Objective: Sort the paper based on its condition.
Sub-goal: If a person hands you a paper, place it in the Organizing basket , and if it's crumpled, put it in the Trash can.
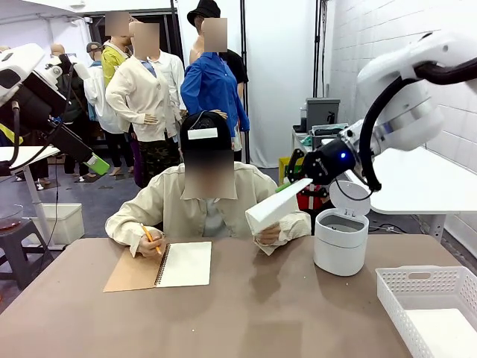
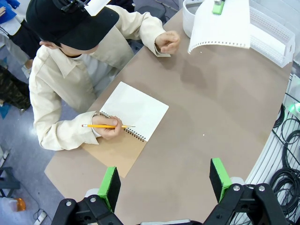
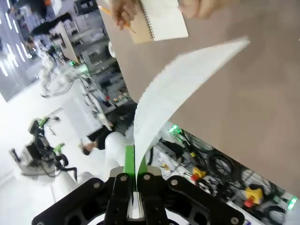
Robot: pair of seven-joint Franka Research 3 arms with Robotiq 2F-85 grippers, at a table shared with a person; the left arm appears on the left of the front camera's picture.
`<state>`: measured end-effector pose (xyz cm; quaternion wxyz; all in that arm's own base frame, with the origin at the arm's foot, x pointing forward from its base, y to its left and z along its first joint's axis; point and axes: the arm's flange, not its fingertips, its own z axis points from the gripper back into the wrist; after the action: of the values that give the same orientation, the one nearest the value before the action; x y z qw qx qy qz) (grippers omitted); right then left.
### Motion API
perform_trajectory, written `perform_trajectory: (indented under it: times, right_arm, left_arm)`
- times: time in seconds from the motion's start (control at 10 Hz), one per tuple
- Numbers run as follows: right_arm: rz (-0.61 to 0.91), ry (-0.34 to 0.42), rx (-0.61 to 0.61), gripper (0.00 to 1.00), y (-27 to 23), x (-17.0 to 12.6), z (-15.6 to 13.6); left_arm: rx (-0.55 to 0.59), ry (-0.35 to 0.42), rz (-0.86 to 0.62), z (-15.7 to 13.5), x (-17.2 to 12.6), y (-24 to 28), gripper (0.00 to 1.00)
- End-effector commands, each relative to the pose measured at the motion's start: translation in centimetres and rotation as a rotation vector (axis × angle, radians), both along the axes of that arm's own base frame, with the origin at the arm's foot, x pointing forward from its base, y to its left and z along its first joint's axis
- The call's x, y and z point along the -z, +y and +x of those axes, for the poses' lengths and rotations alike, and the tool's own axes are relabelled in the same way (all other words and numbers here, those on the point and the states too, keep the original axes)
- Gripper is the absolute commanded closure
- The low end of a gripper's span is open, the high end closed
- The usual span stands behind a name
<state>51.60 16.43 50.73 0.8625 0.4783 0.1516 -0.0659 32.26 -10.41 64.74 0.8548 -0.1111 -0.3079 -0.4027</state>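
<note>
The right gripper (image 3: pixel 135 164) is pinched tight on one edge of a thin white loose sheet of paper (image 1: pixel 277 207). The sheet hangs curved in the air above the brown table (image 1: pixel 283 313), beside the round white bin (image 1: pixel 340 239) with its lid up. The left gripper (image 2: pixel 164 183) hovers with its jaws apart, holding nothing. To me this looks like the carrying step. Next it has to choose between the bin and the white slotted plastic basket (image 1: pixel 414 282), then let go over it.
</note>
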Motion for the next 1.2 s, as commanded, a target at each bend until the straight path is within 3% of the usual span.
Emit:
perform_trajectory:
  times: [0.0, 0.6, 0.8, 1.1]
  right_arm:
    - [-0.034, -0.130, -0.091, 1.00, -1.0, -3.3, 0.2]
    - [-0.298, -0.616, -0.286, 1.00, -6.1, -17.5, 0.5]
    - [-0.450, -0.763, -0.442, 1.00, -8.1, -20.3, -0.7]
    - [-0.534, -0.913, -0.578, 1.00, -10.7, -22.2, -3.0]
  left_arm:
    - [0.001, 0.000, -0.002, 0.0, 0.0, 0.1, 0.00]
    - [0.001, 0.000, -0.002, 0.0, 0.0, 0.1, 0.00]
    - [0.001, 0.000, -0.002, 0.0, 0.0, 0.1, 0.00]
    - [0.001, 0.000, -0.002, 0.0, 0.0, 0.1, 0.00]
